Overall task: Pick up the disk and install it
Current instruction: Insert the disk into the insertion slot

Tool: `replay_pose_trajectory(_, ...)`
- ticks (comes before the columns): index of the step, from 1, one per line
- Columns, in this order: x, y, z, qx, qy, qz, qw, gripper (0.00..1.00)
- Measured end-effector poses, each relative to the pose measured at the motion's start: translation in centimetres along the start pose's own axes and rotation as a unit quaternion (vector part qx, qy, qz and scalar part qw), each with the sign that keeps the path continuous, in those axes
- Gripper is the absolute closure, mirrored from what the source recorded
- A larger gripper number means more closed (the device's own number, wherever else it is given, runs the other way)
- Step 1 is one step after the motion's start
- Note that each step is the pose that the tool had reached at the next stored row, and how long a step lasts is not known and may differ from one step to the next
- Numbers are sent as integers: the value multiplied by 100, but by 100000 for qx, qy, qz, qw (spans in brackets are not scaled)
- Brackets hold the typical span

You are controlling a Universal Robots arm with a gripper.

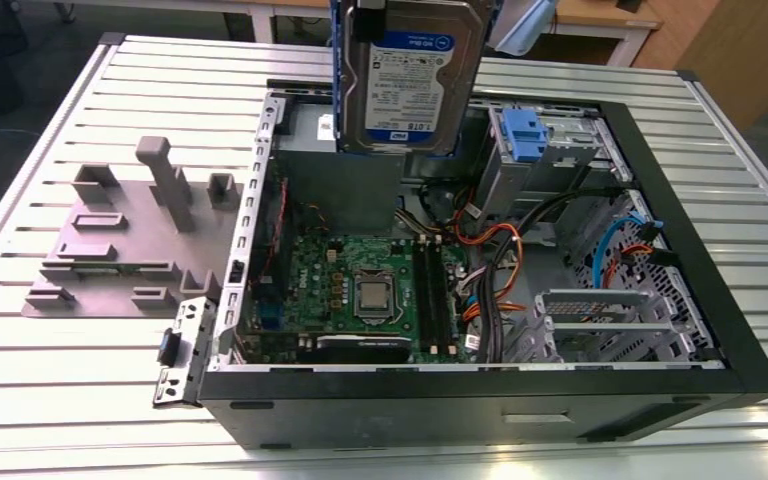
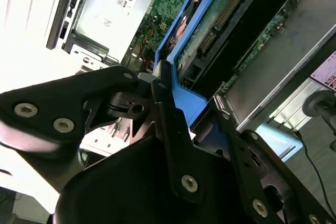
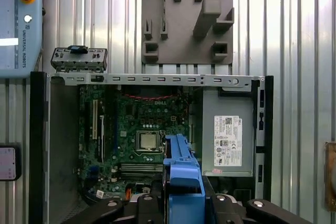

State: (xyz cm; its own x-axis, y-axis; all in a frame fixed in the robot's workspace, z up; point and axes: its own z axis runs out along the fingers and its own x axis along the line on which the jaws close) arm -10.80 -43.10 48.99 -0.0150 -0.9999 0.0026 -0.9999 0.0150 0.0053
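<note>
my hand (image 2: pixel 189 100) is pinching the disk (image 1: pixel 404 80) by its blue frame (image 3: pixel 182 177), up over the open computer case (image 1: pixel 491 415), and if my grip slips on that thin plastic the disk could drop onto the green board (image 1: pixel 344 270) or bump the wires (image 1: pixel 498 240).

Bright overall; perhaps blown-out glare

Robotics lab: slotted aluminium bench (image 1: pixel 51 420), opened computer case (image 1: pixel 491 412)
</note>
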Motion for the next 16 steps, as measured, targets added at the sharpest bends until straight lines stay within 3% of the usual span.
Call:
replay_pose_trajectory(6,7,-5,2,0,3,-8,100000,64)
replay_pose_trajectory(16,86,-6,2,3,1,-4,100000,64)
